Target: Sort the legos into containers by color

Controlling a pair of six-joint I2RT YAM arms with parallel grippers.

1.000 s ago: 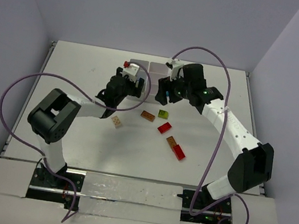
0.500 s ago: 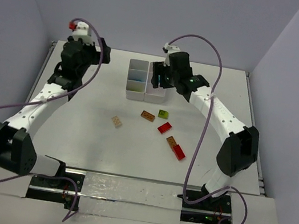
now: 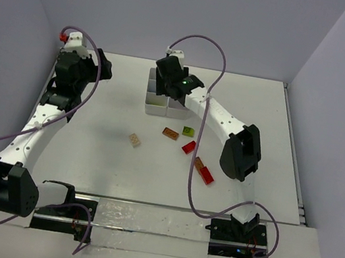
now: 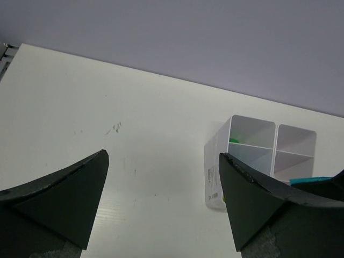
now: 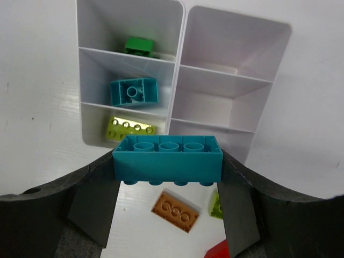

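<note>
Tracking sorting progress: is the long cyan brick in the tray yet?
Out: the long cyan brick is clamped in the right gripper, short of the tray.

White table (image 3: 88, 154) w/ faint scuff marks (image 4: 114, 127), lavender walls (image 3: 180, 7) behind & beside

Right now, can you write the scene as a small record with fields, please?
right tool: shut on held cyan brick, above white tray
left tool: open, empty
tray left column: green brick, sorted cyan brick, lime brick
tray right column: no brick visible
loose on table: tan brick, orange-brown brick, red brick, others
</note>
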